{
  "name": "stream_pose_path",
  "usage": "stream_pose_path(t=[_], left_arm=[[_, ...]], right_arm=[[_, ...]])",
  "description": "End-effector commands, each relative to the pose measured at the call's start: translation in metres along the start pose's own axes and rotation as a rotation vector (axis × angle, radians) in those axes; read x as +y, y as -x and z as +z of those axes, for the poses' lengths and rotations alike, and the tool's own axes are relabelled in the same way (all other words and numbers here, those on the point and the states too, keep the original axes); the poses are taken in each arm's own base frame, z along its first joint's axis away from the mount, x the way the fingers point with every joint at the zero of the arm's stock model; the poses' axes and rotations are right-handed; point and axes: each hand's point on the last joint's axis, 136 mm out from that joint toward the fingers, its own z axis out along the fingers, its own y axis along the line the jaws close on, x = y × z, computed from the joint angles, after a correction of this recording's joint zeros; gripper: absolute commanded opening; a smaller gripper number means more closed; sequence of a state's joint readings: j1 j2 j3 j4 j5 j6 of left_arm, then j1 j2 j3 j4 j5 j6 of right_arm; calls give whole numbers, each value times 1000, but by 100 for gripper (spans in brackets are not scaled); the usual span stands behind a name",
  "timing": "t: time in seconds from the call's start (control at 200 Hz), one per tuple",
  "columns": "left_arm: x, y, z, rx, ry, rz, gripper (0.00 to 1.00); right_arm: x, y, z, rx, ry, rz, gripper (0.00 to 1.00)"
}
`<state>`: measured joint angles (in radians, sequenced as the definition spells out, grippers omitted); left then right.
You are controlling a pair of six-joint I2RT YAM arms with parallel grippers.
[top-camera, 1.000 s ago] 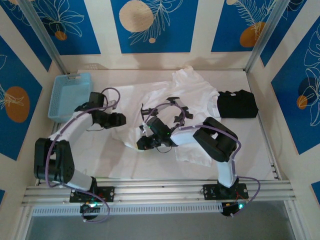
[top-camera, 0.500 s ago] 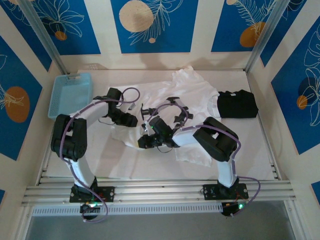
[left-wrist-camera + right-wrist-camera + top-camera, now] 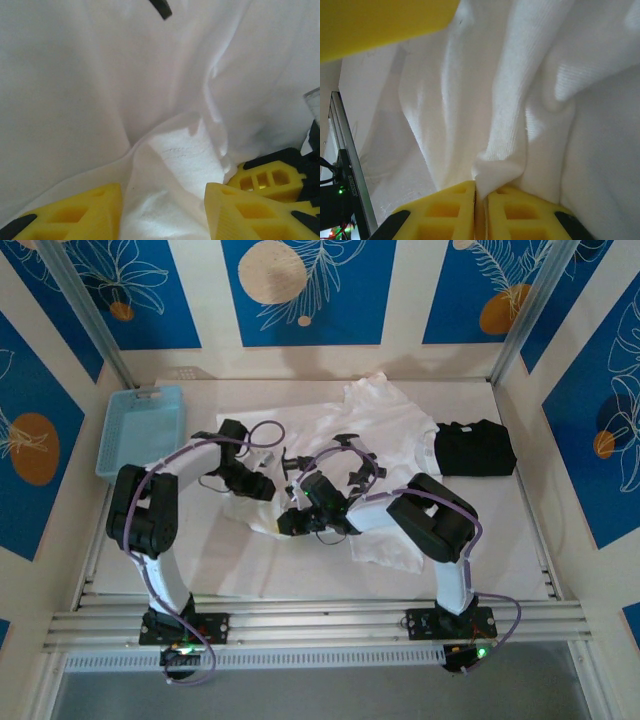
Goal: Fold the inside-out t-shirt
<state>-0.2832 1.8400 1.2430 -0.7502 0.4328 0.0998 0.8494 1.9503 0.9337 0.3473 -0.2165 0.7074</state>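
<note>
The inside-out t-shirt (image 3: 390, 430) lies crumpled and white across the middle of the table. My right gripper (image 3: 288, 524) sits low at its near left edge, shut on a pinched fold of the t-shirt (image 3: 520, 100), with the cloth squeezed between the yellow fingers (image 3: 450, 210). My left gripper (image 3: 265, 488) hovers just behind it over the same bunched edge. In the left wrist view its jaws (image 3: 162, 200) stand open, with a ridge of the t-shirt (image 3: 100, 90) rising between the two yellow fingers (image 3: 75, 212). The right gripper's fingers (image 3: 270, 180) show close by at the right.
A blue basket (image 3: 140, 430) stands at the back left. A black folded garment (image 3: 475, 448) lies at the right, beside the shirt's sleeve. An aluminium rail (image 3: 320, 620) runs along the near edge. Bare white table (image 3: 520, 530) shows at the right front.
My left arm has swung right from near the basket onto the shirt's left edge, next to the right gripper. The right gripper has kept its hold and barely moved.
</note>
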Motion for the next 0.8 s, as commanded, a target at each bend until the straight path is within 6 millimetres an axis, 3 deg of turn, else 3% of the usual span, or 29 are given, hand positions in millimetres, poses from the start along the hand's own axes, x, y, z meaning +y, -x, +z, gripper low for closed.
stream_pose_path(t=[0.0, 0.305, 0.635, 0.795], left_arm=[[2, -4, 0, 40, 32, 37, 47], [3, -6, 4, 54, 37, 41, 44], [3, -6, 8, 70, 21, 30, 19], [0, -7, 3, 68, 21, 33, 2]], right_arm=[[0, 2, -8, -12, -3, 4, 13], [0, 0, -8, -8, -3, 8, 12], [1, 2, -9, -15, -7, 3, 11], [1, 4, -10, -21, -11, 2, 11]])
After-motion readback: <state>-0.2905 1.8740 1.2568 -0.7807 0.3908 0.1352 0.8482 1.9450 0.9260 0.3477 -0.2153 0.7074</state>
